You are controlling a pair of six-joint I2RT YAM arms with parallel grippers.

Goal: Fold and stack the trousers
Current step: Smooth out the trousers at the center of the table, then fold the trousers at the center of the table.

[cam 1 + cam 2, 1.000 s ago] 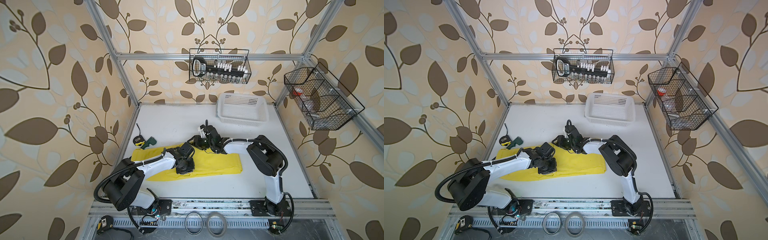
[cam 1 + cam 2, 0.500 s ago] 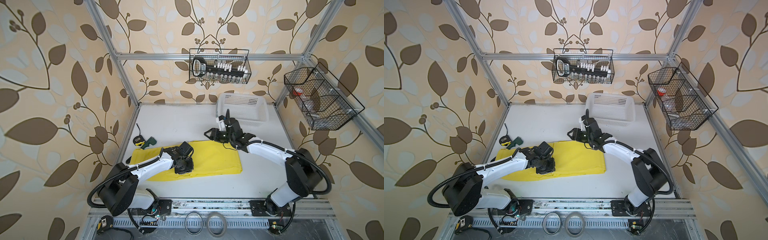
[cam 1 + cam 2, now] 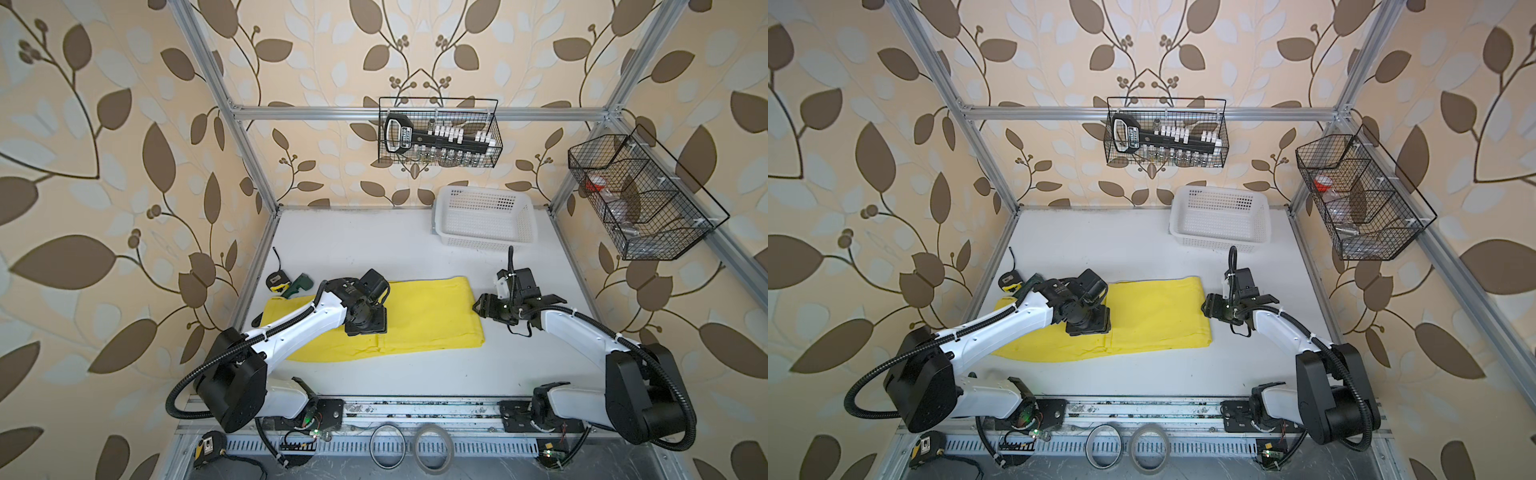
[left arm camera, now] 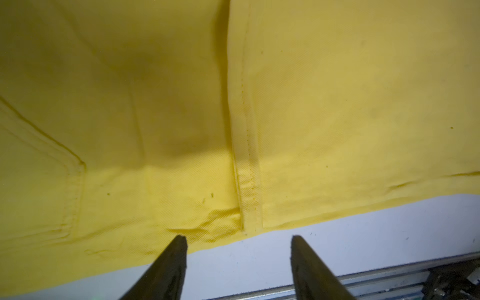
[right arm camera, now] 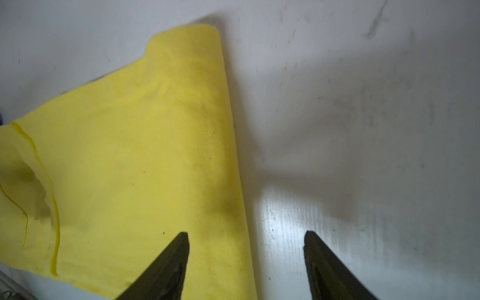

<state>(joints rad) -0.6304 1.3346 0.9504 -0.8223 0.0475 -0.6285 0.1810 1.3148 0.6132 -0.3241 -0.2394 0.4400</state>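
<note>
The yellow trousers (image 3: 428, 316) (image 3: 1154, 316) lie folded into a flat band across the middle of the white table (image 3: 374, 245). My left gripper (image 3: 367, 326) (image 3: 1088, 326) hangs over their middle, pointing down. In the left wrist view it (image 4: 237, 240) is open, over the cloth's near edge (image 4: 181, 207) where a hem seam (image 4: 249, 197) ends, with nothing between the fingers. My right gripper (image 3: 482, 308) (image 3: 1209, 307) stands at the band's right folded end. In the right wrist view it (image 5: 246, 236) is open and astride that fold (image 5: 223, 155), holding nothing.
A white perforated basket (image 3: 484, 243) stands at the back right of the table. A tape measure (image 3: 277, 281) and a green tool (image 3: 297, 284) lie by the trousers' left end. Wire baskets (image 3: 440, 133) (image 3: 640, 199) hang on the walls. Two tape rolls (image 3: 387, 451) lie on the front rail.
My right arm has swung from the trousers' middle out to their right end, and its jaws have widened. The left gripper has stayed over the cloth and opened.
</note>
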